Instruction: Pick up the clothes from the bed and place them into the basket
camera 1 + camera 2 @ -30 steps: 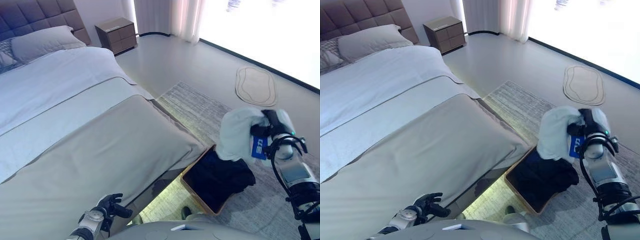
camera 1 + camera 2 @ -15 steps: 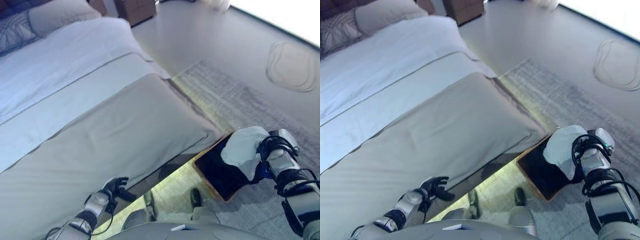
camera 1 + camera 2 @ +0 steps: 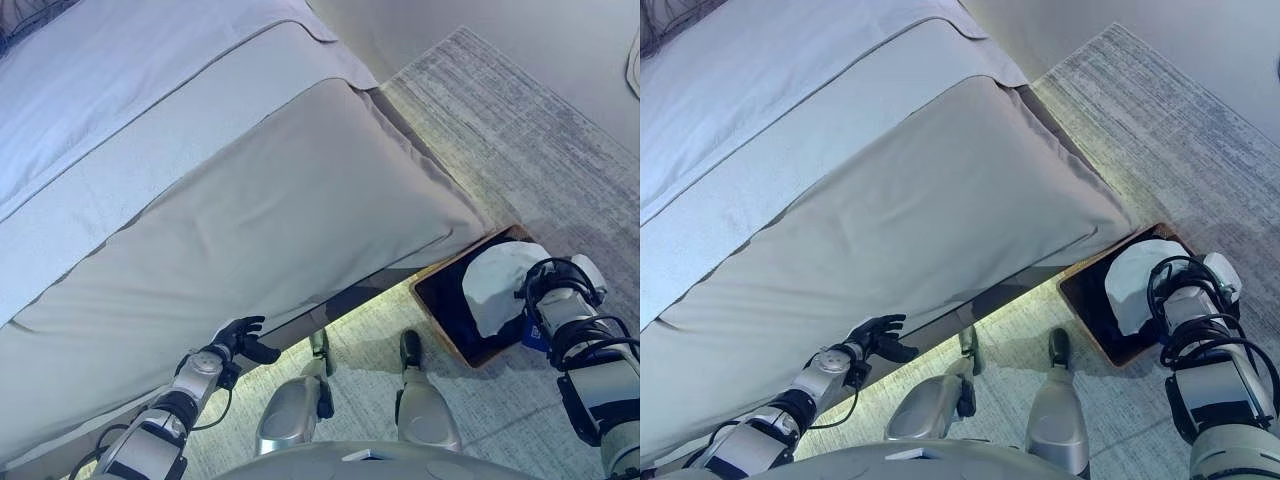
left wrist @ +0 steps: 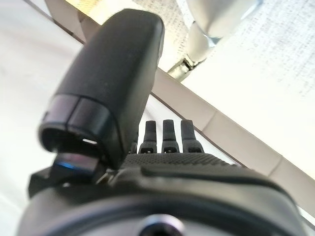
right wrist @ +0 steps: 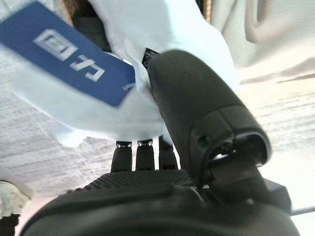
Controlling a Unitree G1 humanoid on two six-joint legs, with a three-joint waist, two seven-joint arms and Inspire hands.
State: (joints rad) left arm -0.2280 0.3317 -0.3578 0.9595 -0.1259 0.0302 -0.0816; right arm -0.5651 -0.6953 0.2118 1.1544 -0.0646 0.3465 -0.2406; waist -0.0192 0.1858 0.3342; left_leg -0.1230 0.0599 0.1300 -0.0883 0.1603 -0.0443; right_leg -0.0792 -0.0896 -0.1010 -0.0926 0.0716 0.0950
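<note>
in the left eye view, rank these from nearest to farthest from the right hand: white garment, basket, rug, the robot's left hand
1. white garment: held in the right hand, over the basket.
2. basket: right below, at the bed's corner.
3. rug: under the basket, spreading away.
4. left hand: farthest, at the bed's near edge.

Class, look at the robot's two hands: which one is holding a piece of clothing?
The right hand, over the basket on the rug: its fingers and thumb are curled round a white garment. The left hand holds nothing, by the bed's edge.
</note>
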